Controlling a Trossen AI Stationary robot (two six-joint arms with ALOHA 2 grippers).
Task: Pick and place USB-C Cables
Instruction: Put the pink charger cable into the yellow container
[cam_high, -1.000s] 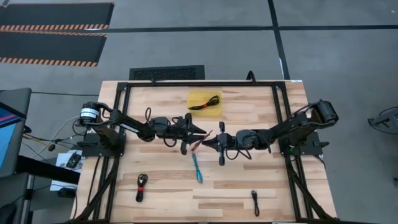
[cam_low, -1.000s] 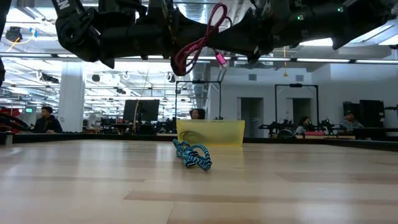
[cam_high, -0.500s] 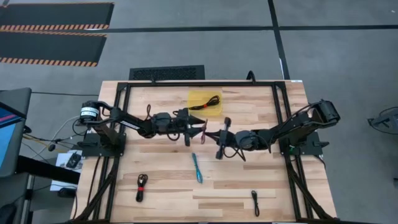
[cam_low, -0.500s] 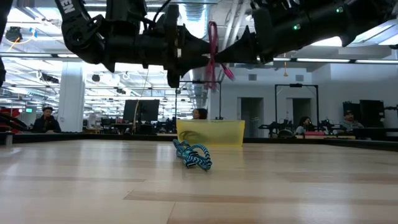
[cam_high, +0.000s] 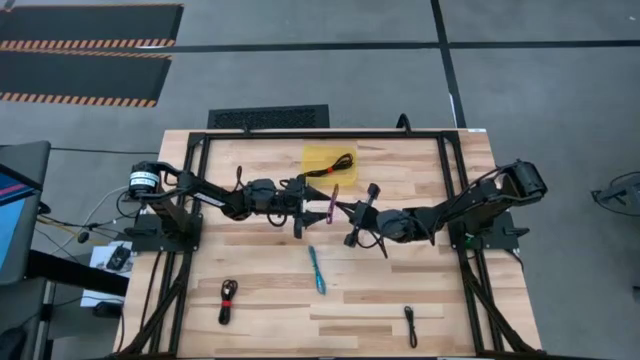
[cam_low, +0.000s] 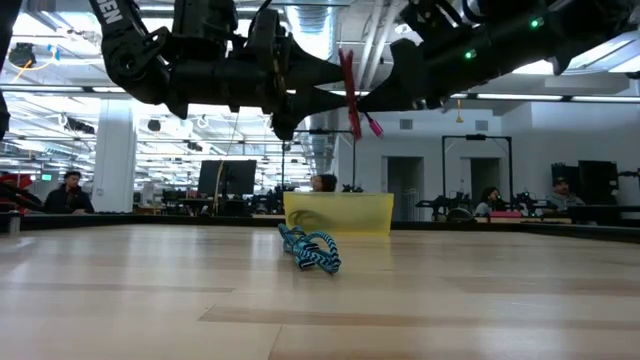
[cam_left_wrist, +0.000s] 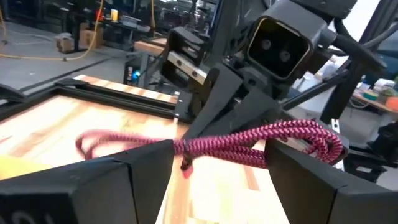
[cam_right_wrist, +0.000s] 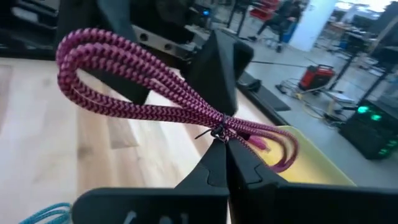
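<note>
Midway across the worktop (cam_high: 400, 290), just below frame centre in the high view, the left pincer (cam_high: 318, 204) and the right pincer (cam_high: 345, 210) meet tip to tip. Between them hangs the dark pink cable (cam_high: 332, 201), a braided bundle held in the air. The right pincer is clenched on its tied middle — the right wrist view shows the fingertips (cam_right_wrist: 219, 163) pinched together under the knot. The left pincer's fingers (cam_left_wrist: 149, 163) stand apart on either side of the cord, released.

Just above them in the frame lies the yellow tray (cam_high: 318, 172), holding one black cable (cam_high: 335, 164). Below the pincers, the light blue cable (cam_high: 317, 270) lies on bare wood. At lower left sits the black-and-red cable (cam_high: 227, 296); at lower right, a small black cable (cam_high: 411, 325) — both well apart from the arms.
</note>
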